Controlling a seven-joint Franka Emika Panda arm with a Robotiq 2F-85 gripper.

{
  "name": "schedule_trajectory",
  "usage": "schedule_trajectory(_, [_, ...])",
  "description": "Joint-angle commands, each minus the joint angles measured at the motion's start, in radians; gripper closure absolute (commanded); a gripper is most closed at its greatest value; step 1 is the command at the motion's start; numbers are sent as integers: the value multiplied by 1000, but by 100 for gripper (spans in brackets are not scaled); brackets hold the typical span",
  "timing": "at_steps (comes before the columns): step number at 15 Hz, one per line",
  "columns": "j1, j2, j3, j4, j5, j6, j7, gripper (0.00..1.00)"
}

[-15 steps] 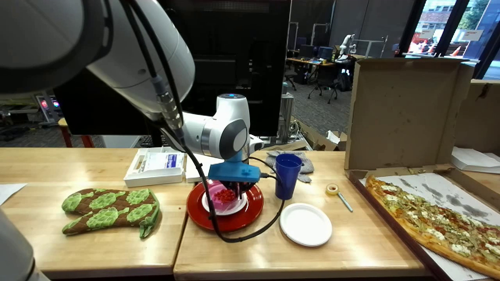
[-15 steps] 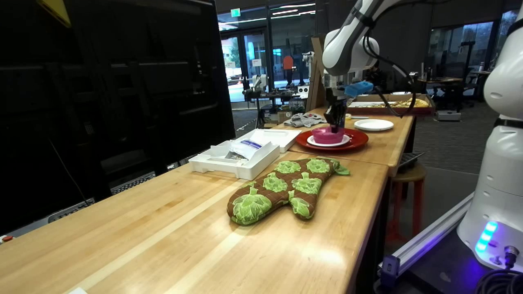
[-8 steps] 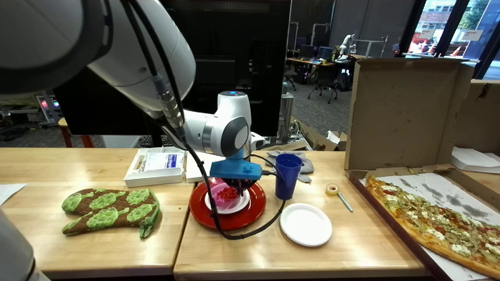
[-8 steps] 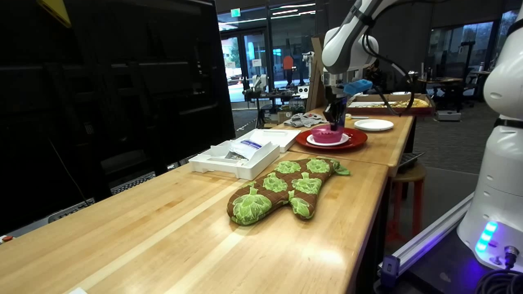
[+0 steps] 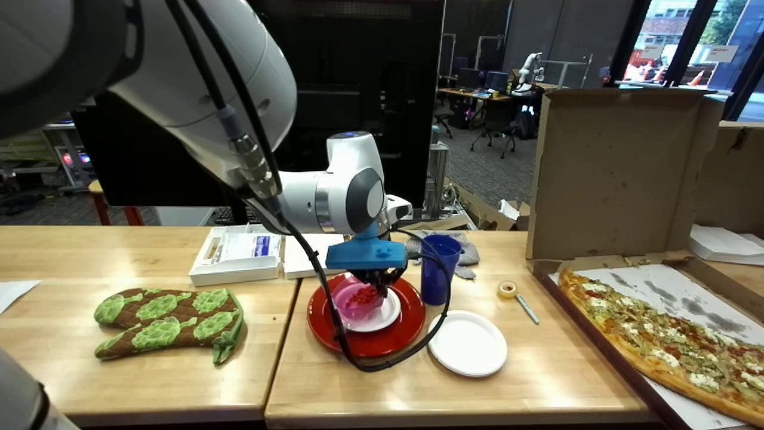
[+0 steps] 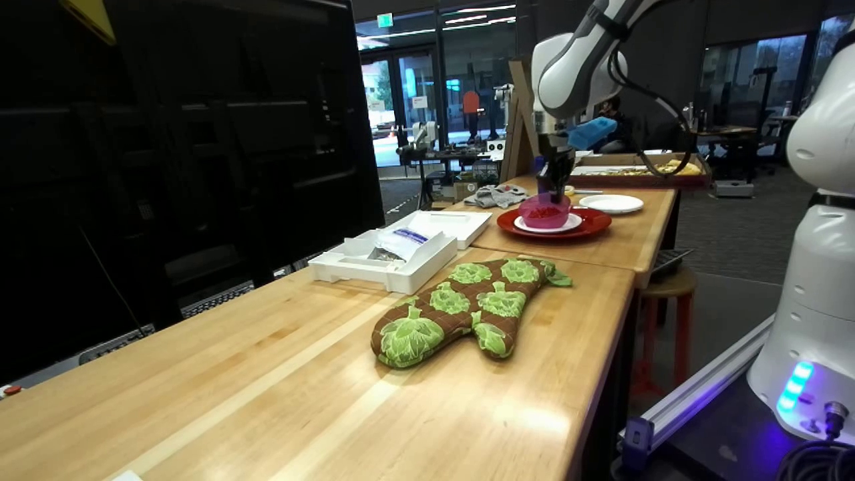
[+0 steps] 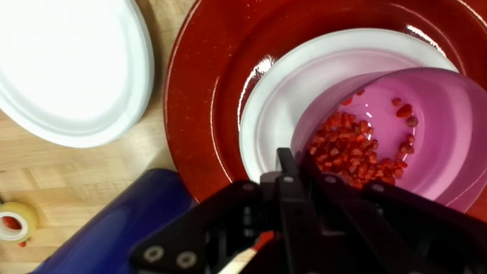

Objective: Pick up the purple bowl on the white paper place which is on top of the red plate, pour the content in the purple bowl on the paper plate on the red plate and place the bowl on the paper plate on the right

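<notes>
The translucent purple bowl [image 5: 358,310] is tilted above the white paper plate [image 5: 389,313] on the red plate [image 5: 412,322]. It also shows in an exterior view [image 6: 542,215] and the wrist view [image 7: 437,152]. Red bits [image 7: 350,152] lie inside, gathered toward the gripper side. My gripper [image 7: 295,158] is shut on the bowl's wall, one finger inside and one outside. It also shows in both exterior views [image 5: 381,288] [image 6: 554,194]. I cannot tell whether the bowl's bottom still touches the paper plate. The right-hand paper plate [image 5: 467,344] lies on the table, also in the wrist view [image 7: 68,68].
A blue cup [image 5: 440,269] stands just beside the red plate, close to the gripper [image 7: 125,224]. A tape roll [image 5: 507,289] and marker lie farther right, before an open pizza box [image 5: 621,179]. An oven mitt [image 5: 170,319] and white tray [image 5: 239,257] are left. The arm's cable loops in front.
The gripper and bowl have moved right in an exterior view, and both plates under the bowl have slid right with them. The bowl has become tilted. The right-hand paper plate has not moved.
</notes>
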Motion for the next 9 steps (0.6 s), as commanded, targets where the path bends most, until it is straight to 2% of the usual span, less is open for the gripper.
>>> schedule_trajectory(1, [-9, -95, 7, -54, -66, -34, 49, 98])
schedule_trajectory(9, [-11, -174, 20, -83, -62, -64, 49, 98])
